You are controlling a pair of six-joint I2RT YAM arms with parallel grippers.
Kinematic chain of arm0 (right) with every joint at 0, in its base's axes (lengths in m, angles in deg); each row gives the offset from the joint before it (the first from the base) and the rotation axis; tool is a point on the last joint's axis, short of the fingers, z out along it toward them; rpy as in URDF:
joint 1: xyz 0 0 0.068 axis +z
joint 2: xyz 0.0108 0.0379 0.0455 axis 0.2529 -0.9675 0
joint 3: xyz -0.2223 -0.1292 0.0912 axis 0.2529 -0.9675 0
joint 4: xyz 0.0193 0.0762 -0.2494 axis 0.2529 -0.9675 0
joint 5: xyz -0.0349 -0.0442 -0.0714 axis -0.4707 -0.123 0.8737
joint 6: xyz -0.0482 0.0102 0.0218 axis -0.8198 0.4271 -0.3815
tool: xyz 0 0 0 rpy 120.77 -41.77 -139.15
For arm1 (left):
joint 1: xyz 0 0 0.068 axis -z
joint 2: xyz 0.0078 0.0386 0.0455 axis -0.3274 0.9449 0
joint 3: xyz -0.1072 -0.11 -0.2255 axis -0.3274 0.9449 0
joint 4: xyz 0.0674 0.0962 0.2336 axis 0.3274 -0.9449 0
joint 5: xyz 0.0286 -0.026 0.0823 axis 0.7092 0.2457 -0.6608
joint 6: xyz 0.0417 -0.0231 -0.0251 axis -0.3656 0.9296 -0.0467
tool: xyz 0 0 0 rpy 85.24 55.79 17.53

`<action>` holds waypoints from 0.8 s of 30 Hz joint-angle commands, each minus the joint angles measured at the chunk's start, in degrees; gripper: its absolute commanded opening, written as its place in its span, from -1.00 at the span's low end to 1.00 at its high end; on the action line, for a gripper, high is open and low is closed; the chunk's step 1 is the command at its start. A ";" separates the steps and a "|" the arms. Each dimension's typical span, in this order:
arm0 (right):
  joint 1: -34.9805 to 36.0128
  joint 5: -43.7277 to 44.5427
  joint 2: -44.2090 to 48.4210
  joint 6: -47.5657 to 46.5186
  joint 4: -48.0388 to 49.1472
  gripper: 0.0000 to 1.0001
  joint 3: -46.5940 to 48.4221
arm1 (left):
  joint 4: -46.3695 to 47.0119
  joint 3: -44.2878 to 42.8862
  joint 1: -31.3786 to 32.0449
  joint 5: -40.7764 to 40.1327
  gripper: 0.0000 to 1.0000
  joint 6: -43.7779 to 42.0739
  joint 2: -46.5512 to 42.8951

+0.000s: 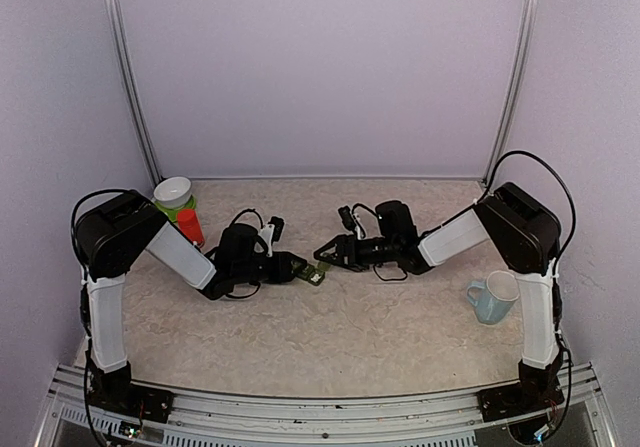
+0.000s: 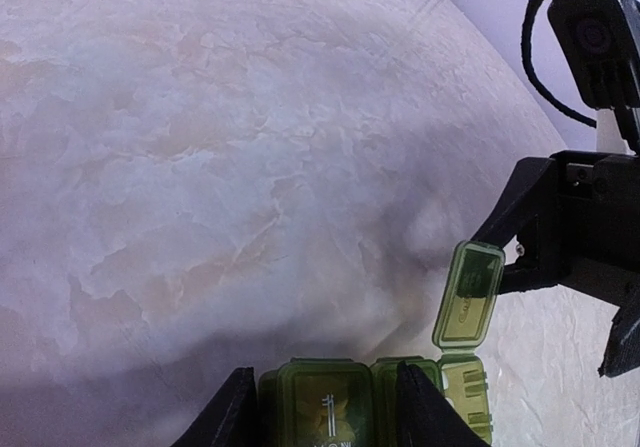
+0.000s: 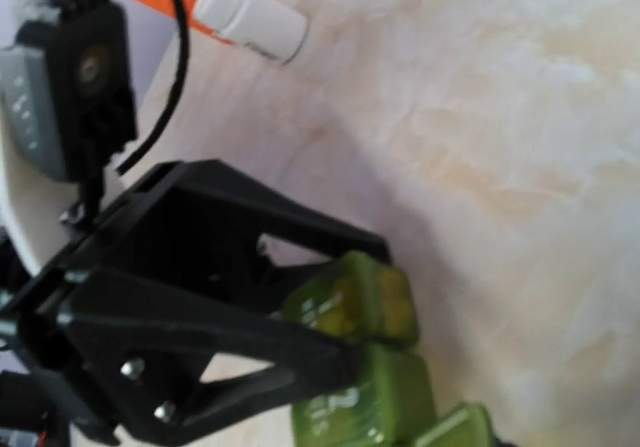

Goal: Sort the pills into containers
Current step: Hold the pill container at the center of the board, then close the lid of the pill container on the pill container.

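The containers (image 2: pixel 325 412), a small dark green translucent strip of three joined square compartments with pale marks on top, are sitting between the fingers of the left gripper (image 2: pixel 328 377), near the middle of the table (image 1: pixel 350 337). One end lid (image 2: pixel 468 292) is standing open, nearly upright; the other two are lying closed.

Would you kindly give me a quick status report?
Left pincer clamped on pill containers. Right pincer at end lid, flipped open; grip unclear. Nothing blocking.
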 commanded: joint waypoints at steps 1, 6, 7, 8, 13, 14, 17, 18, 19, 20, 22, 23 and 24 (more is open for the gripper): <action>-0.56 -3.36 1.99 0.90 4.25 0.33 -1.47 | -9.93 1.10 0.66 -1.91 -0.12 -0.51 3.47; -0.39 -5.72 2.28 2.23 8.19 0.17 -3.55 | -10.18 0.93 0.62 -1.94 -0.12 -0.51 3.57; -0.32 -6.26 2.32 2.47 8.79 0.15 -3.71 | -10.22 0.92 0.61 -1.91 -0.12 -0.51 3.58; -0.24 -6.64 2.35 2.73 9.78 0.12 -4.06 | -10.20 0.85 0.61 -1.91 -0.12 -0.51 3.57; 0.46 -7.40 2.63 2.54 10.50 0.07 -4.12 | -10.35 0.90 0.63 -2.09 -0.12 -0.47 3.44; 0.61 -7.40 2.52 2.47 10.37 0.06 -4.02 | -10.40 0.86 0.63 -2.12 -0.12 -0.52 3.41; 0.91 -7.62 1.86 2.58 10.06 0.01 -3.59 | -10.49 0.88 0.62 -2.20 -0.12 -0.60 3.39; 0.97 -7.78 1.58 2.75 10.14 -0.01 -3.45 | -10.52 0.84 0.61 -2.17 -0.12 -0.55 3.40; 1.14 -7.94 1.25 2.79 10.11 -0.03 -3.34 | -10.57 0.80 0.61 -2.24 -0.12 -0.59 3.42; 1.31 -8.13 0.97 2.92 10.15 -0.06 -3.12 | -10.51 0.81 0.60 -2.21 -0.12 -0.60 3.43; 1.66 -8.48 0.33 3.17 10.26 -0.11 -2.77 | -10.65 0.75 0.60 -2.29 -0.12 -0.60 3.36; 1.91 -8.53 0.09 3.26 10.30 -0.13 -2.59 | -10.71 0.76 0.60 -2.26 -0.12 -0.61 3.40; 2.09 -8.54 -0.10 3.33 10.14 -0.15 -2.43 | -10.73 0.75 0.60 -2.29 -0.12 -0.66 3.32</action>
